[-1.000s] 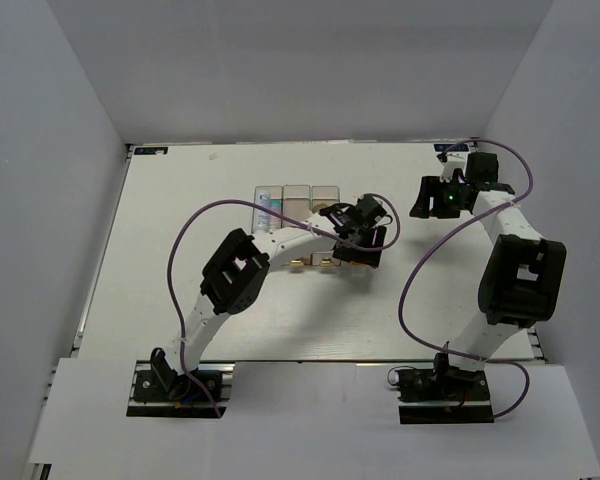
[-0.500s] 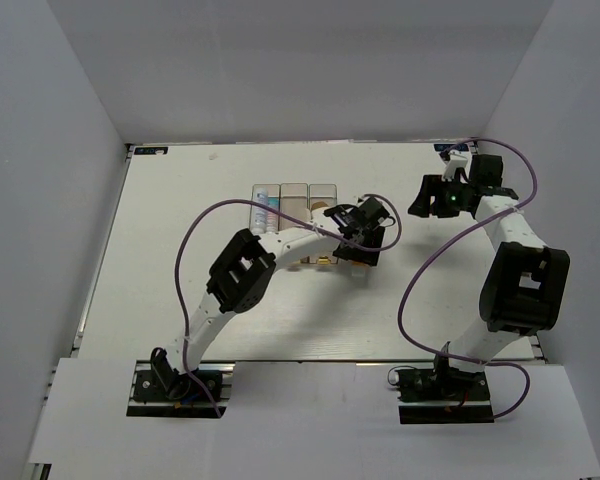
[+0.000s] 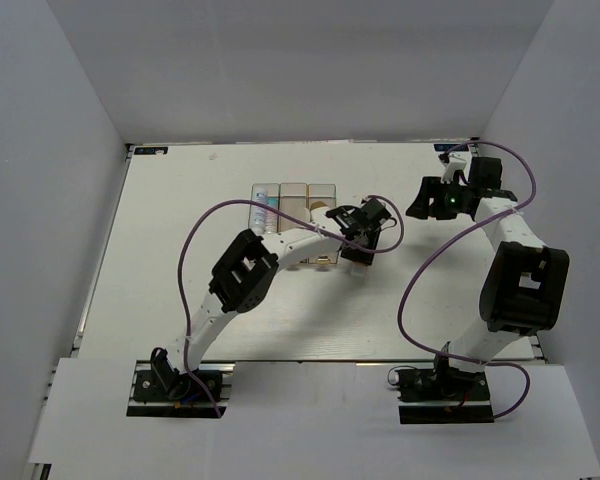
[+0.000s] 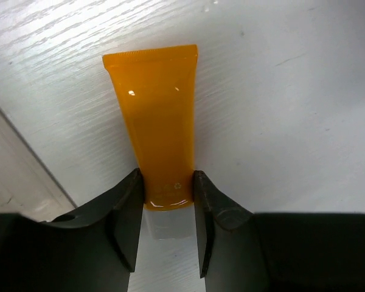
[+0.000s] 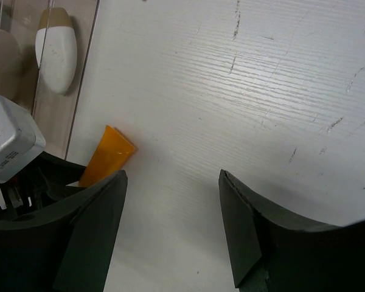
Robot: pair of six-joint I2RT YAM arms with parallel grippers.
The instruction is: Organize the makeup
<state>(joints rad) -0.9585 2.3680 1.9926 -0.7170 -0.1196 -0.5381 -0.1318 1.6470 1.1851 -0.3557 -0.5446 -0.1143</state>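
Your left pincer (image 4: 168, 207) is clamped on the tube (image 4: 157, 121) near its cap — soft, light, glossy, probably slippery, so hold the firmer cap end. Right pincer (image 5: 173, 213) stands apart, empty.

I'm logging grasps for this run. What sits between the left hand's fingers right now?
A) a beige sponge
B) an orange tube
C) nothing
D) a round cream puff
B: in the left wrist view, the left hand has its two fingers pressed against opposite sides of the orange tube, which lies on the white table.
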